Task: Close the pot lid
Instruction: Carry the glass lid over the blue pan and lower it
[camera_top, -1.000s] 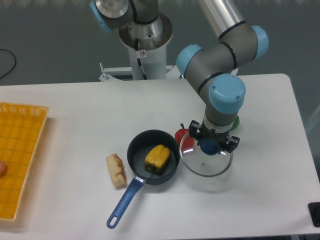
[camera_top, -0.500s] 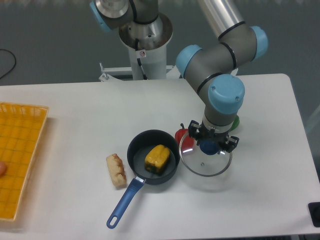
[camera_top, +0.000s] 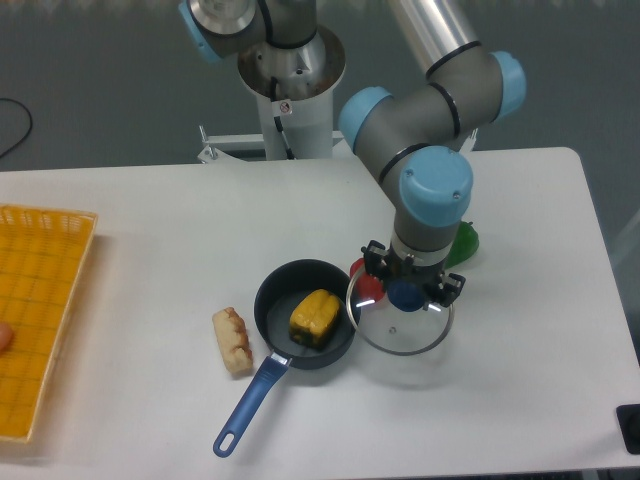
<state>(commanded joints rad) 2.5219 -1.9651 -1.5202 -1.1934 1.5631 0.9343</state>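
The dark blue pot sits near the table's front centre, its long handle pointing to the front left. A yellow pepper lies inside it. My gripper is shut on the blue knob of the clear glass lid. It holds the lid just right of the pot, slightly above the table, the lid's left rim at the pot's right rim.
A red pepper lies behind the lid and a green item shows behind my wrist. A bread-like piece lies left of the pot. An orange basket stands at the left edge.
My gripper has moved left toward the pot with the lid in it. The pot and the other items have not moved.
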